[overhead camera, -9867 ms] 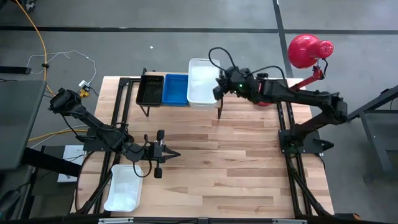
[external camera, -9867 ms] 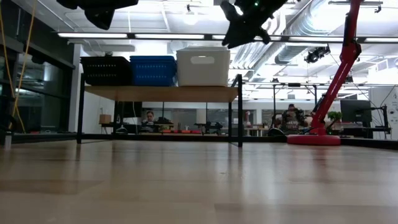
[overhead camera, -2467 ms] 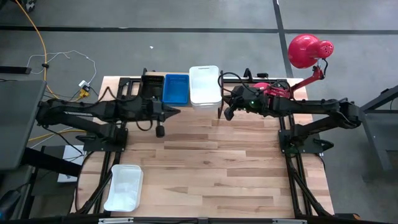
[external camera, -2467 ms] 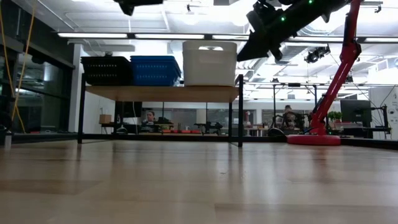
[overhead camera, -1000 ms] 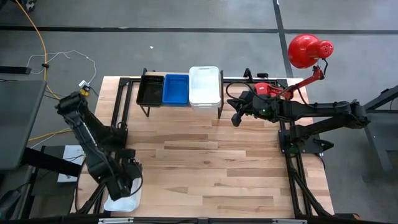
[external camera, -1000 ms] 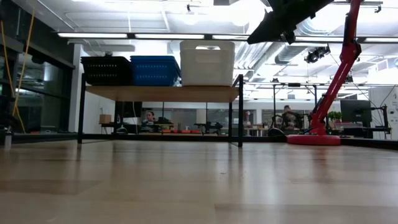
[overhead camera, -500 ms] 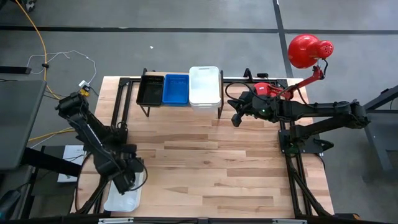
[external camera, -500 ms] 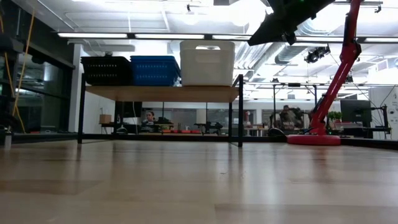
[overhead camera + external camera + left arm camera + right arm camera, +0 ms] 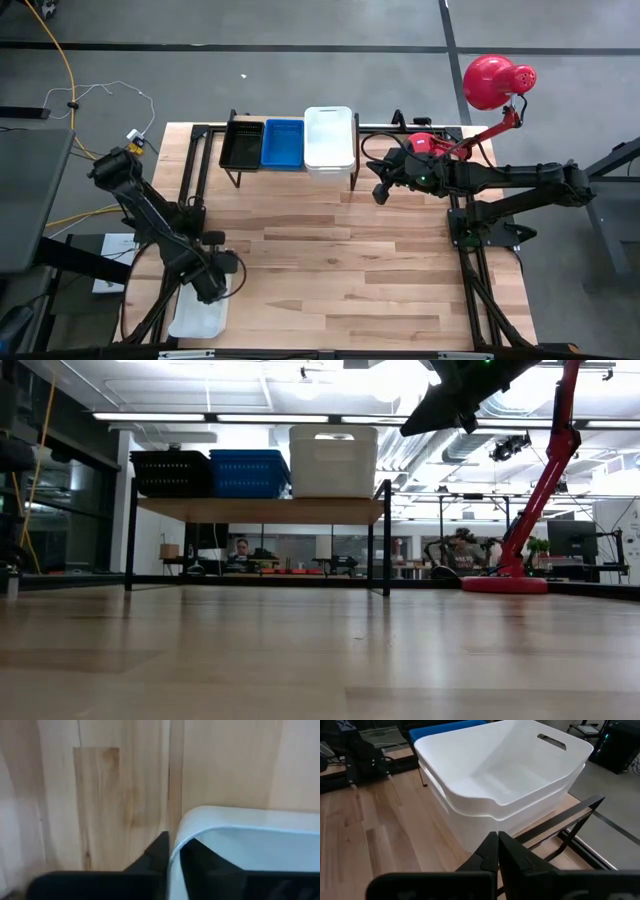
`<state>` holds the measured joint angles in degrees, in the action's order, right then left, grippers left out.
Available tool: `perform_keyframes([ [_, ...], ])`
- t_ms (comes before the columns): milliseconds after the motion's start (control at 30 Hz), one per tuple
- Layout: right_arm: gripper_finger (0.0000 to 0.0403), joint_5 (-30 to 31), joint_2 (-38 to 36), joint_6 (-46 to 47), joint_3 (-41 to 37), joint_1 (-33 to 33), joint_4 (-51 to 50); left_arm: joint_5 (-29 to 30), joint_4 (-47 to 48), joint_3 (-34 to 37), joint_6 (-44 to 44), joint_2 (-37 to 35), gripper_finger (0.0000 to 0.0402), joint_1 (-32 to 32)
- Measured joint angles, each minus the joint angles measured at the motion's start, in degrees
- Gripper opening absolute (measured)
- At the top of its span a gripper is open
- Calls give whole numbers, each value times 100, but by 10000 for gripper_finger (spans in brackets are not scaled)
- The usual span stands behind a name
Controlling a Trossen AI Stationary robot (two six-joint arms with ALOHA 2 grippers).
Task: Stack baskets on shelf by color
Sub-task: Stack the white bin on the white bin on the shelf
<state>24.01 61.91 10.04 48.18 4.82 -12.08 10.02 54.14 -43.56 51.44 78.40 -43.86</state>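
Note:
A white basket (image 9: 192, 318) lies flat on the table's near left corner. My left gripper (image 9: 216, 276) points down over its far right corner, shut on the rim (image 9: 176, 851). On the shelf (image 9: 260, 510) at the far edge stand a black basket (image 9: 242, 143), a blue basket (image 9: 283, 142) and two nested white baskets (image 9: 329, 138). My right gripper (image 9: 378, 191) hovers shut to the right of the shelf, touching nothing; the right wrist view shows its shut fingers (image 9: 497, 849) before the white stack (image 9: 505, 775). My left gripper pinches the white basket's rim (image 9: 180, 837) beside its rounded far right corner, with one finger (image 9: 156, 854) outside the wall and one finger (image 9: 199, 859) inside. The fingers come from above, pointing down. The basket's bottom rests on the table.
A red lamp (image 9: 492, 85) stands at the far right corner, its arm showing in the low view (image 9: 545, 470). Bare wood lies across the table's middle (image 9: 340, 260) between the shelf and the near edge. People sit in the room beyond the table.
My left gripper has sunk and shifted toward the table's near left, onto the far right corner of the near white basket. The basket has stayed where it was.

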Motion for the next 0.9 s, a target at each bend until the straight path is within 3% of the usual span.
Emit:
perform_keyframes([
  [133,0,-13,0,-2,0,0,-33,-85,1012,-649,-360,-65,9,275],
  [300,0,-54,0,-3,-2,0,-92,1043,2629,-2274,-982,-73,2,643],
  [433,0,-376,0,-4,-1,2,-87,1816,3299,-3663,-1784,-75,1,1159],
  [700,0,-1384,0,-11,-2,0,-55,2593,3345,-6160,-4478,40,0,2969],
  [900,0,-1776,0,-111,-2,0,-57,2688,1770,-7125,-6806,248,0,4508],
])
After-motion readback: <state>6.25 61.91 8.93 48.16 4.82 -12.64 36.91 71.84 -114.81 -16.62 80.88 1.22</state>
